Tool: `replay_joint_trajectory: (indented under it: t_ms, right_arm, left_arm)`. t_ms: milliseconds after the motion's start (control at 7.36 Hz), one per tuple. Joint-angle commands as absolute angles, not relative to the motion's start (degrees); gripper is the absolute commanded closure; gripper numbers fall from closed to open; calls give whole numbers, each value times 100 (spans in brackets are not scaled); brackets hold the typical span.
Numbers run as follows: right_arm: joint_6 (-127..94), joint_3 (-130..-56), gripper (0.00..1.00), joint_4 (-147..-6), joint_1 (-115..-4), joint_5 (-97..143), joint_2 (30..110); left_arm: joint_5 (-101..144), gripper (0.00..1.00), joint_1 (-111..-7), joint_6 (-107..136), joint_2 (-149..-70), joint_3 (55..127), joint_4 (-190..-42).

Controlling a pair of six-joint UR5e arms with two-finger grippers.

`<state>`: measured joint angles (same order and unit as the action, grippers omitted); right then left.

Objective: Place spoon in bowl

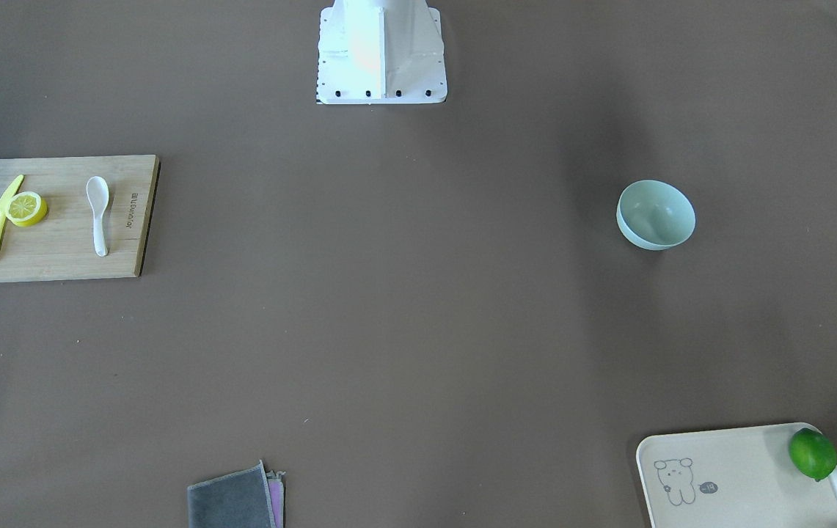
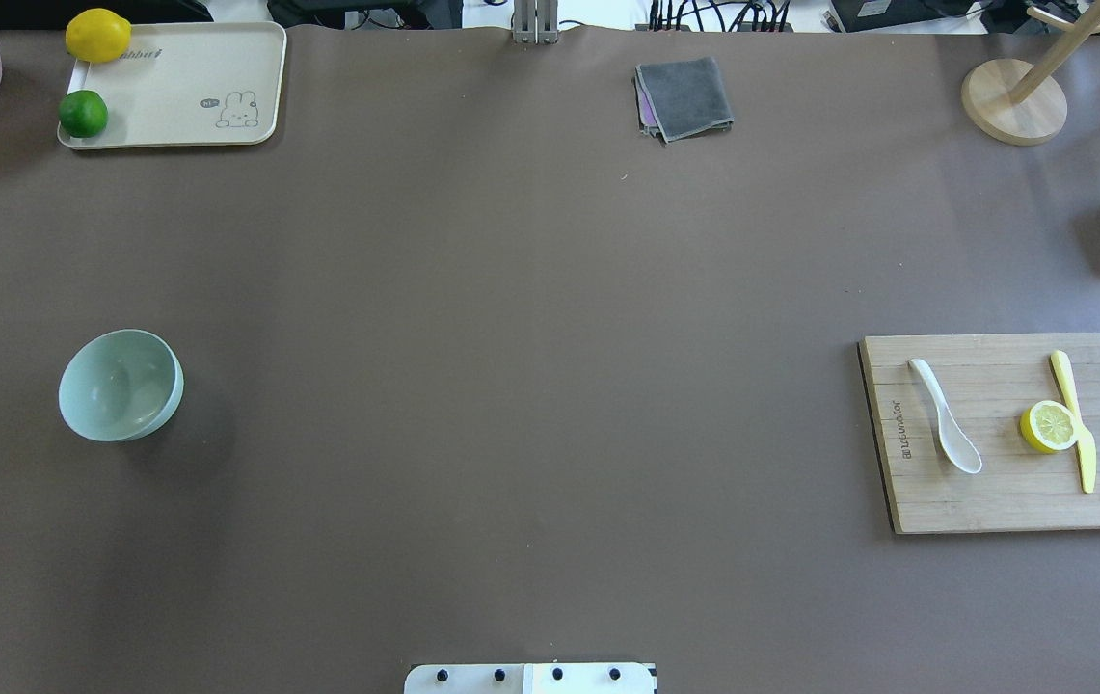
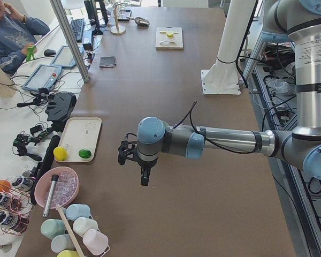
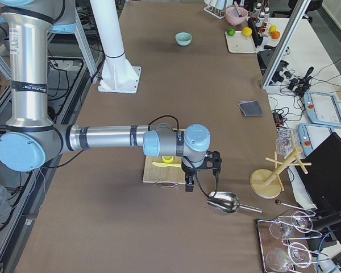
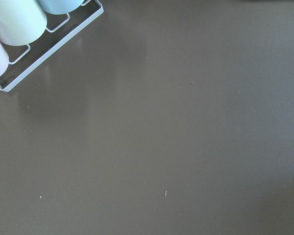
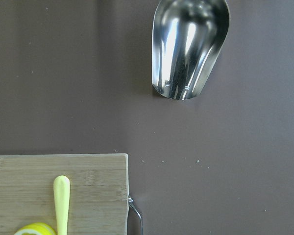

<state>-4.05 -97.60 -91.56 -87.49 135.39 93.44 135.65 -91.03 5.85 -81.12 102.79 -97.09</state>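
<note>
The white spoon (image 1: 98, 213) lies on a wooden cutting board (image 1: 59, 257), also seen in the overhead view (image 2: 945, 416). The mint-green bowl (image 1: 656, 214) stands alone on the brown table at the opposite side, and shows in the overhead view (image 2: 120, 384) too. The left gripper (image 3: 127, 154) hangs above the table end near a cup rack, seen only in the left side view. The right gripper (image 4: 215, 162) hangs just past the board's outer edge, seen only in the right side view. I cannot tell whether either is open or shut. Neither holds anything I can see.
A yellow knife (image 2: 1075, 419) and a lemon half (image 2: 1049, 426) share the board. A metal scoop (image 6: 188, 49) lies beyond the board. A cream tray (image 2: 174, 87) holds a lime (image 2: 83, 113) and a lemon (image 2: 97, 35). A grey cloth (image 2: 684, 96) and a wooden stand (image 2: 1012, 101) sit at the far edge.
</note>
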Motion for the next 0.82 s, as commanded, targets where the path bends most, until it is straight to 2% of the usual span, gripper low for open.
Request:
replay_joint_trajectory:
  t_ms: [0,408,680]
  right_arm:
    - [-387,-9765,0,-8783,-8736,13684,9351]
    - [-448,-9773,0,-7624,-8561,13746,9658]
    - [-1033,-9913,0,-7559,-8412,14194,9668]
  left_arm:
    - [13710,3,-9018,589,-8156,10292,-9913]
    - [13693,2,-8038,2154,-8130,10310,-11244]
    - [13510,2,-6992,3929,-8208,10301,-12028]
